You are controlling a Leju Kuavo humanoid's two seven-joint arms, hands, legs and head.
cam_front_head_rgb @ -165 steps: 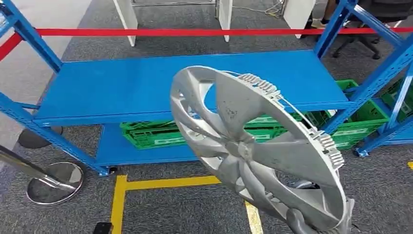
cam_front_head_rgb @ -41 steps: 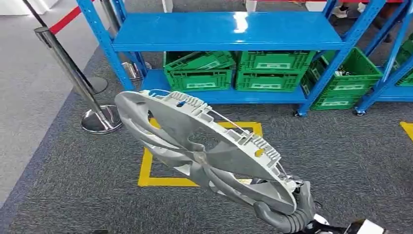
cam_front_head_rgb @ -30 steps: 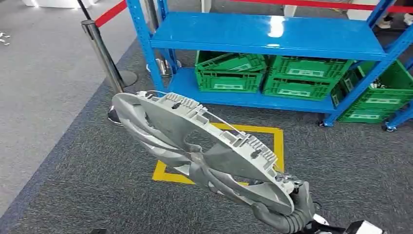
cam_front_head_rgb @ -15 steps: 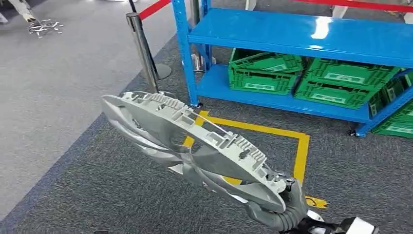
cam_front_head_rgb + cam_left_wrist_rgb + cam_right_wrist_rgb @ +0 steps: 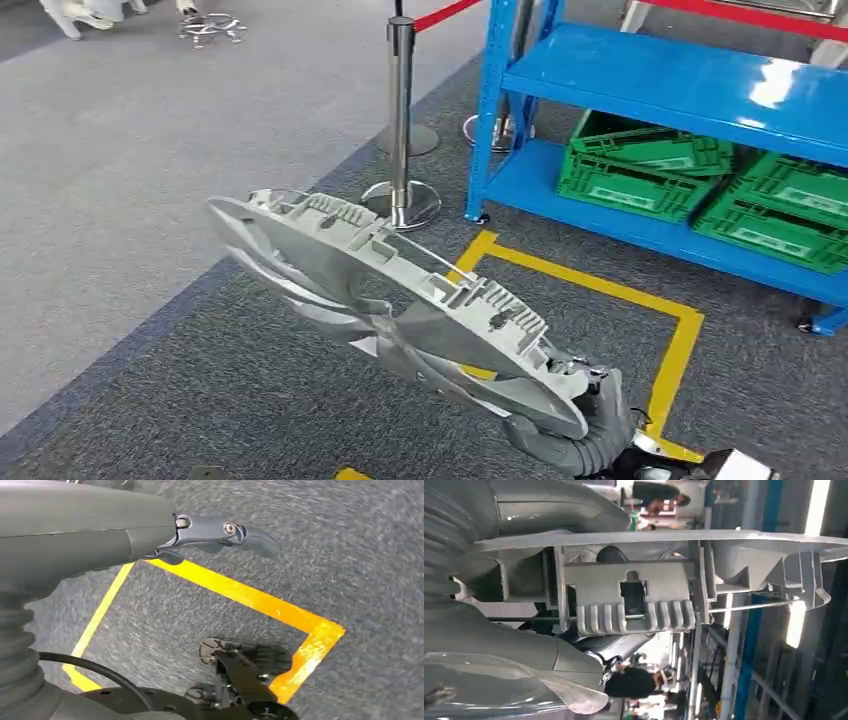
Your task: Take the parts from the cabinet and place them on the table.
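Fingers of the right hand are seen wrapped around the near rim of the large silver-grey plastic wheel cover in the head view, and the cover is held tilted out over the dark grey carpet, its clip-lined back edge turned upward. Yellow floor tape is laid in a square beneath it, a chrome stanchion post is planted just beyond, and a blue metal shelving rack is set behind, with green plastic crates stowed on its lower shelf. From the left wrist view, the left hand is shown hanging over the carpet with its dark fingers extended and nothing held in them. From the right wrist view, the cover's ribbed clips and wire ring are pressed close against the camera; how the fingers lie here cannot be told.
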